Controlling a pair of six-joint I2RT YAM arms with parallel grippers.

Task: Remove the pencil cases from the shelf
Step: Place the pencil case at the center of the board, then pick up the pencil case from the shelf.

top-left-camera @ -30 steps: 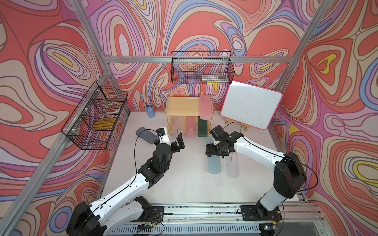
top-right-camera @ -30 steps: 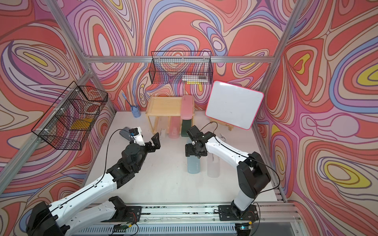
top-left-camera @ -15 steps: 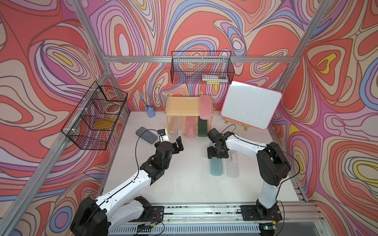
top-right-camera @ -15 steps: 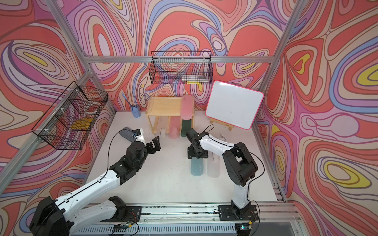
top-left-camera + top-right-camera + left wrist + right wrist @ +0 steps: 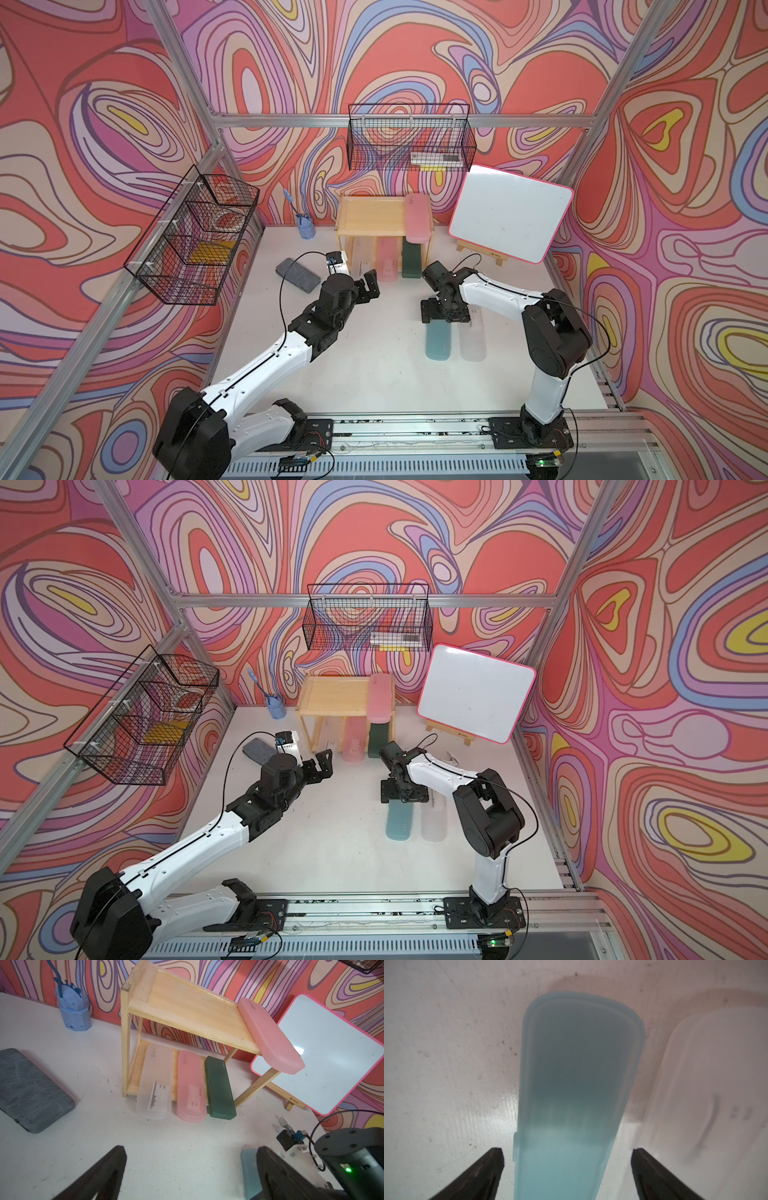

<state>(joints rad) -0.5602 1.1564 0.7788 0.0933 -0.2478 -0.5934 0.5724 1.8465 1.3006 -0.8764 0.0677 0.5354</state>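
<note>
Fingers (image 5: 483, 1172) of right gripper (image 5: 566, 1153) spread astride teal case (image 5: 579, 1064); left gripper (image 5: 191, 1149) also spread. Risk: lift-off snags it, shoving clear case (image 5: 706, 1084).

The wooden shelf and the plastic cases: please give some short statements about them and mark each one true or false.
1. The top tier of the small light wooden shelf holds one pink plastic case. True.
2. The dark green plastic case lies on the white table, far from the shelf. False: it lies on the lower tier, beside a second pink case.
3. The right tool is shut on the teal plastic case. False: its fingers stand open, a gap on each side of the case.
4. The left tool holds nothing. True.
5. A frosted clear plastic case lies on the table beside the teal one. True.
</note>
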